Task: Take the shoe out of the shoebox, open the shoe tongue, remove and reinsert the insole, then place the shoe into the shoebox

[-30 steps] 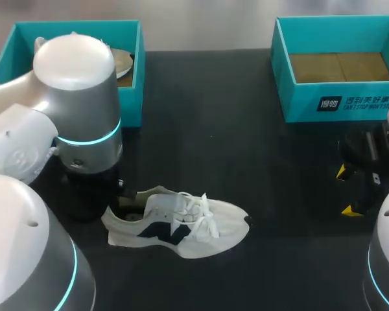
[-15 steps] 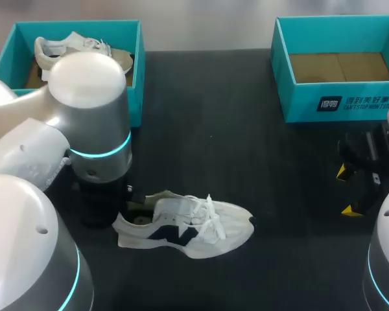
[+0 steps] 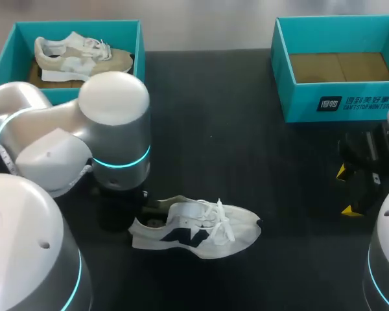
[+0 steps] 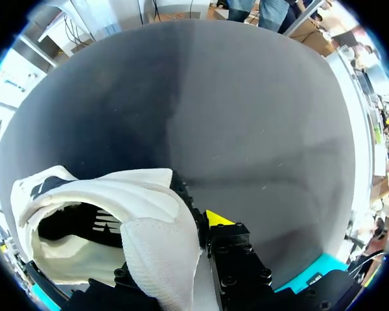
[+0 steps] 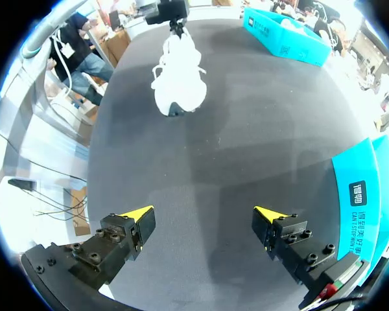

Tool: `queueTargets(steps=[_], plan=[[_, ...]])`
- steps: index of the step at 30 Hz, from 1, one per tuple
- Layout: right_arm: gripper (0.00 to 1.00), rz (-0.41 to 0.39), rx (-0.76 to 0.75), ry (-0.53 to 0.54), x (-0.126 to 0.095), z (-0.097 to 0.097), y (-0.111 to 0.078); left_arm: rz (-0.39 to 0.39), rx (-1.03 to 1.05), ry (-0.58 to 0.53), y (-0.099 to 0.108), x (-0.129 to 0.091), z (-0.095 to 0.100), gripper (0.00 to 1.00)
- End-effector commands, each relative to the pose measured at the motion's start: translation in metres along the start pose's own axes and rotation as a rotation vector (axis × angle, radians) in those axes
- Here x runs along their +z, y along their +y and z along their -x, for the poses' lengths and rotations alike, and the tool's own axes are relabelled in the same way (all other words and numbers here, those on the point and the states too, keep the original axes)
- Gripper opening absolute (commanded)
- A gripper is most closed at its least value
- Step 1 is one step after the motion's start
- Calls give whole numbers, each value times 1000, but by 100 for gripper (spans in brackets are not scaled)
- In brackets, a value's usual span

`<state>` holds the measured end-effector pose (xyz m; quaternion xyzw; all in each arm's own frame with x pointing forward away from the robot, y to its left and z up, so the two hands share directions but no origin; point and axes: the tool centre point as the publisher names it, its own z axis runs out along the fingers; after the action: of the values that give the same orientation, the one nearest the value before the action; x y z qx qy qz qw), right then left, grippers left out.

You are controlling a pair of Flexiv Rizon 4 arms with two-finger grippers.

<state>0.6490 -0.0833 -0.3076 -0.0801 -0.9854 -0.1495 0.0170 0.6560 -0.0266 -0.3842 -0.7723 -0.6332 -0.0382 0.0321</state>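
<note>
Two pincers, two jobs.

Left pincer point(image 4: 172, 253): narrow, clamped on the heel collar of the shoe point(image 3: 201, 233). In my left wrist view the white heel fabric runs up between the fingers. One yellow tip shows against its outer side, and the other finger is hidden under the fabric. Judgement: a heel grip anchors the shoe and leaves the laces, the tongue and the mouth free for the other arm.

Shoe position: on the dark table point(image 3: 233, 142), outside both boxes, sole down as far as I can tell. The heel sits under my left wrist and the toe points toward my right side. The laces look tied or bunched over the tongue. The mouth is dark inside, so I cannot tell how the insole sits.

Right pincer point(image 3: 345, 191): wide open, nothing between its fingers, over bare table near my right edge and well apart from the shoe. In its own view the shoe lies far ahead, toe toward it, with the left pincer beyond at the heel. Judgement: it is parked clear, facing the end it would need to work on.

Boxes: the far-left shoebox point(image 3: 139, 71) holds a second shoe point(image 3: 81, 55). The far-right shoebox point(image 3: 282, 84) shows only a brown floor.

Progress, judged: the shoe is out and the tongue is not yet opened.
</note>
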Motion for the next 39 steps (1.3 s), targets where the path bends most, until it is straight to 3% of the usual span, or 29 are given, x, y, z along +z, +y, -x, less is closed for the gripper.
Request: queueTargets(steps=[1, 26, 28, 30, 39], plan=[[100, -1, 0, -3, 1, -1, 0, -10, 5, 9, 7, 3, 5, 0], [100, -1, 0, -3, 1, -1, 0, -35, 10, 53, 11, 14, 13, 0], [100, -1, 0, -3, 1, -1, 0, -37, 9, 51, 11, 15, 13, 39], [100, -1, 0, -3, 1, -1, 0, -37, 8, 46, 10, 13, 12, 100], [100, -1, 0, -3, 1, -1, 0, 0, -5, -25, 0, -20, -1, 100]])
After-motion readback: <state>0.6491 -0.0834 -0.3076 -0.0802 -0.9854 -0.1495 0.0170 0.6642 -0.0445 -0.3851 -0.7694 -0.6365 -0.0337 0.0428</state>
